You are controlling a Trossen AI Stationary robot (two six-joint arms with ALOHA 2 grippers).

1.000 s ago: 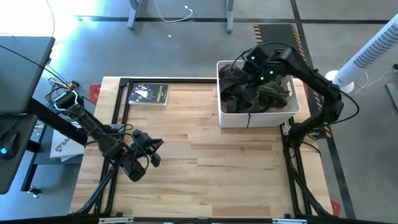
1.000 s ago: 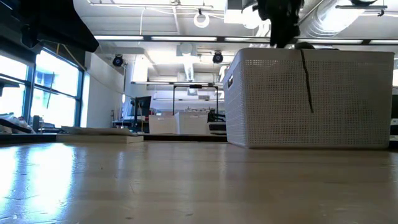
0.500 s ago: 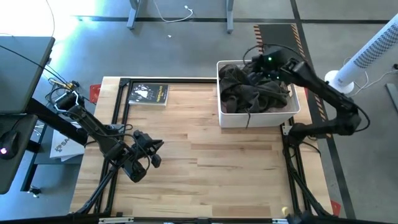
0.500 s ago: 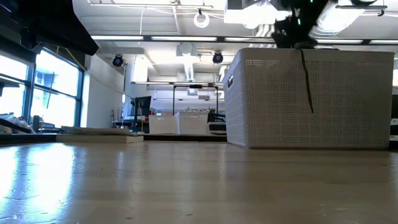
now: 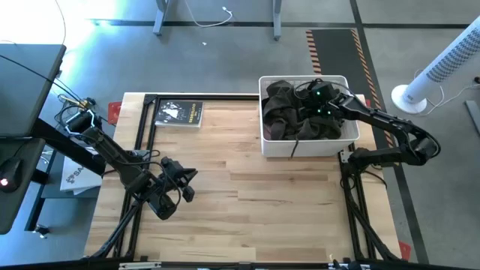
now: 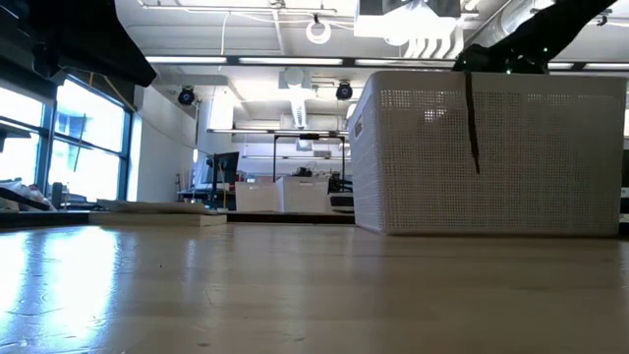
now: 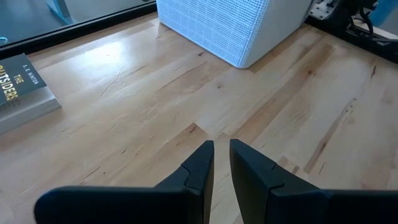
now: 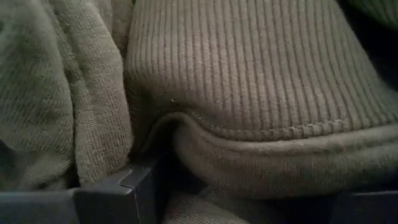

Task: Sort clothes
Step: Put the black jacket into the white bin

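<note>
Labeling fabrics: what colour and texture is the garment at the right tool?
Grey-olive garment, ribbed knit with a stitched hem; right wrist view shows it best.

- The floor [image 5: 225, 56] around the worktop was smooth grey concrete.
- A hazard-striped dark mat [image 5: 337, 52] lay on it beyond the far right corner.
- A white tower fan [image 5: 439, 64] stood on a round base at the right.
- A dark desk [image 5: 22, 90] sat at the left edge.
- Tall windows [image 6: 88, 138] let daylight in on the left of the room.
- Strip lights and white ducts [image 6: 531, 29] ran along the ceiling.
- White benches [image 6: 285, 195] stood far back.
</note>
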